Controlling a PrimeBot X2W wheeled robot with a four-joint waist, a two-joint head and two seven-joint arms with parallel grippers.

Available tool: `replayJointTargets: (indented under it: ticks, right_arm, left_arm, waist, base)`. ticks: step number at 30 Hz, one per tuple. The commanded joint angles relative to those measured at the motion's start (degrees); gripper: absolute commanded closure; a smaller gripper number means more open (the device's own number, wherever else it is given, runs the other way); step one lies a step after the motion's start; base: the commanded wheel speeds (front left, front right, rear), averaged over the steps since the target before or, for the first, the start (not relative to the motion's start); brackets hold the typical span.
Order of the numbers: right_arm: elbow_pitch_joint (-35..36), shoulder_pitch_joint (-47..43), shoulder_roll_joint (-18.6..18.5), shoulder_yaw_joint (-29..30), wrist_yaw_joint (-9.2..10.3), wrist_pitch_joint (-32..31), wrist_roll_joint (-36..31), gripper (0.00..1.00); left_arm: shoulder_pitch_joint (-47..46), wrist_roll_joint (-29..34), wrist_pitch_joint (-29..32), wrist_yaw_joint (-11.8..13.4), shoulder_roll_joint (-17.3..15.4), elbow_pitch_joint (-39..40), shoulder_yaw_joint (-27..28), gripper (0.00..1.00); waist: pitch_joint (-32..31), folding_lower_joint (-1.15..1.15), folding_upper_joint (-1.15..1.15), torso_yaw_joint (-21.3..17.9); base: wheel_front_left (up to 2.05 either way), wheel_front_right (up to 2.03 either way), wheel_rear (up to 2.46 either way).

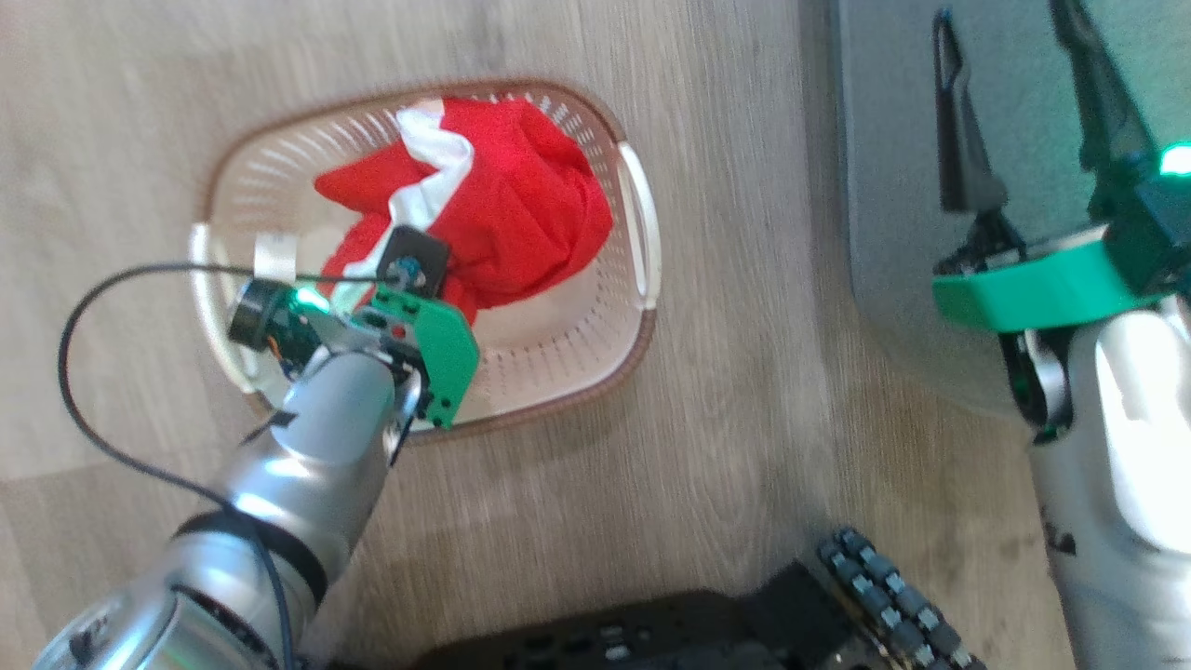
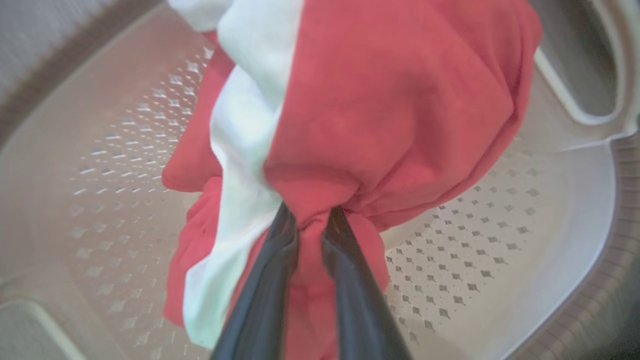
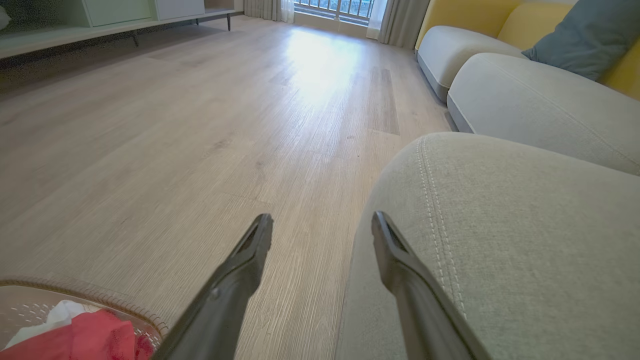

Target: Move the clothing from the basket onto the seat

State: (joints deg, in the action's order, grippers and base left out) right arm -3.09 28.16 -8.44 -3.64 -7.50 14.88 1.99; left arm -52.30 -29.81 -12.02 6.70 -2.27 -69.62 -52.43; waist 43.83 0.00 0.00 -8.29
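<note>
Left gripper (image 2: pixel 311 217), clamped on a bunched fold of the clothing (image 2: pixel 400 100), which sits inside the basket (image 1: pixel 558 349); I judge it soft, light, floppy, best held mid-bundle so little trails.

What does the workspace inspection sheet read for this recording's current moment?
Surface: pale wooden floor.
Job's things: red clothing bunched in the basket; grey seat to its right.
Clutter: nothing seen.
Grippers: left gripper shut on the clothing; right gripper open, empty, by the seat's edge.
Cables: black cable looping off the left arm.
Surroundings: sofa, blue cushion, low cabinet, window.
</note>
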Motion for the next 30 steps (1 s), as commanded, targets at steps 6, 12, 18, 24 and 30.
replayJointTargets:
  ticks: [6, 12, 18, 24, 30]
  right_arm:
    - [-0.4, -5.3, -1.2, -0.2, 0.01, 0.1, -0.6, 0.0]
    - [-1.5, -7.6, -1.1, 0.0, 0.01, 0.1, -1.0, 0.0]
    - [-2.6, -9.6, -0.3, -0.3, 0.01, 0.1, -1.5, 0.0]
    - [-3.5, -11.7, 0.3, -0.3, 0.01, 0.1, -2.0, 0.0]
    - [-4.3, -13.4, 0.8, -0.5, 0.01, 0.1, -2.5, 0.0]
  left_arm:
    - [5.1, -3.5, -2.7, 0.2, -0.6, 4.1, 0.4, 1.0]
    - [7.8, -3.2, -2.9, 1.7, -0.6, 10.1, 2.6, 1.0]
    - [12.4, 0.7, -3.0, 2.1, -1.5, 17.4, 8.2, 1.0]
    - [18.2, 5.3, -3.0, 1.8, -2.7, 25.8, 15.0, 1.0]
    - [22.9, 9.1, -3.0, 1.0, -3.2, 32.4, 20.9, 1.0]
  waist:
    - [-12.3, 0.0, 0.0, 4.7]
    - [-18.0, 0.0, 0.0, 6.3]
    - [-22.9, 0.0, 0.0, 7.2]
    - [-27.8, 0.0, 0.0, 7.9]
    - [-31.4, 0.0, 0.0, 8.3]
  base:
    - [0.0, 0.0, 0.0]
    - [0.0, 0.0, 0.0]
    - [0.0, 0.0, 0.0]
    - [0.0, 0.0, 0.0]
    - [0.0, 0.0, 0.0]
